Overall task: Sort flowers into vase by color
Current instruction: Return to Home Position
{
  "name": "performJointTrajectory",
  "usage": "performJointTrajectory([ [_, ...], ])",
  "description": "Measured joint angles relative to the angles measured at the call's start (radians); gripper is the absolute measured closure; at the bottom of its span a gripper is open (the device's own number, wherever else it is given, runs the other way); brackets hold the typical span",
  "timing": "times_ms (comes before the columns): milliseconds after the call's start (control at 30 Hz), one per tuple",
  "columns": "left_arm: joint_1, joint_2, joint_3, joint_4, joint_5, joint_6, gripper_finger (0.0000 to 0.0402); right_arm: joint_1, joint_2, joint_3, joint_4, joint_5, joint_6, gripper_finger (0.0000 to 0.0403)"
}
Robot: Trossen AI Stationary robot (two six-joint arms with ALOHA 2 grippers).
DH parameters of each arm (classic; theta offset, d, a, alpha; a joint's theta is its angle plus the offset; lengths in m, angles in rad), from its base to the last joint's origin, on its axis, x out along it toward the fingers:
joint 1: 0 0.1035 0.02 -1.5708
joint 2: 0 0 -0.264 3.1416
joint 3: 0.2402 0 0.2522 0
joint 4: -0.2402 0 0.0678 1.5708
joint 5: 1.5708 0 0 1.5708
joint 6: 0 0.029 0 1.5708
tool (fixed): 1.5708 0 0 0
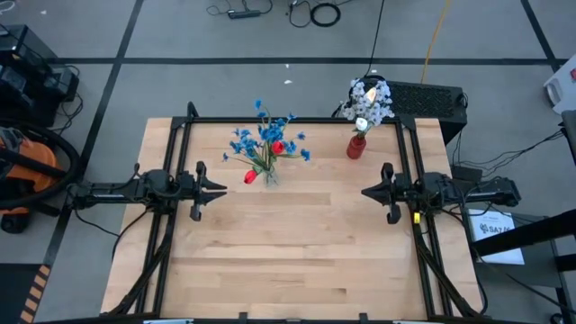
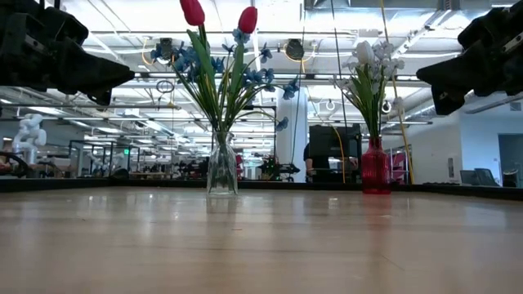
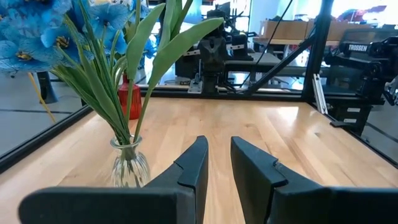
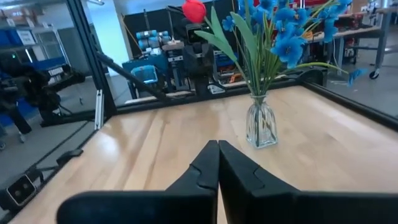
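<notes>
A clear glass vase stands on its base on the wooden table, left of the middle. It holds bright blue flowers and two red tulip buds on green stems. A small red vase near the far edge holds white and pale flowers. My left gripper hovers above the table just left of the glass vase, its fingers a little apart. My right gripper hovers to the right of the glass vase and nearer than the red vase, fingers shut on nothing.
A black frame runs around the table's far and side edges. Bare wood fills the near half of the table. A dark box sits behind the red vase, off the table. The room beyond shows racks and equipment.
</notes>
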Motion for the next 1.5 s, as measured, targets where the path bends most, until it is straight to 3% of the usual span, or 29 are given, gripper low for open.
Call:
performJointTrajectory([
  [167, 0.000, 0.000, 0.000, 0.000, 0.000, 0.000, 0.0327, 0.000, 0.008, 0.000, 0.000, 0.000, -0.055, 0.0403],
  [433, 0.000, 0.000, 0.000, 0.000, 0.000, 0.000, 0.0327, 0.000, 0.008, 0.000, 0.000, 0.001, 0.038, 0.0403],
  [1500, 0.000, 0.000, 0.000, 0.000, 0.001, 0.000, 0.0327, 0.000, 0.008, 0.001, 0.001, 0.003, 0.038, 0.0403],
])
